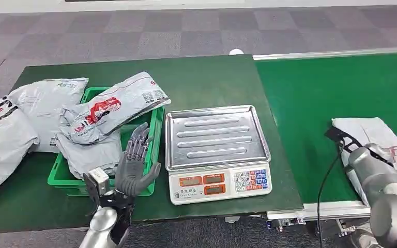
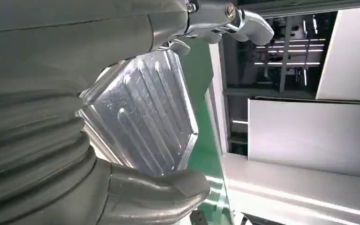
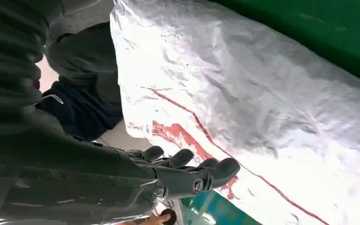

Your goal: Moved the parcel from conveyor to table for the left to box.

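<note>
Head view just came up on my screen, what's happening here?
The right hand is at a grey parcel lying on the green conveyor; whether it grips yet is unclear. The left hand hovers open in front of the green bin piled with parcels. The scale sits bare between them, and more parcels lie on the table.

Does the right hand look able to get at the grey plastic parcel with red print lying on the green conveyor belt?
Probably yes: the right hand is right at the grey plastic parcel on the green conveyor belt, with nothing between them.
</note>
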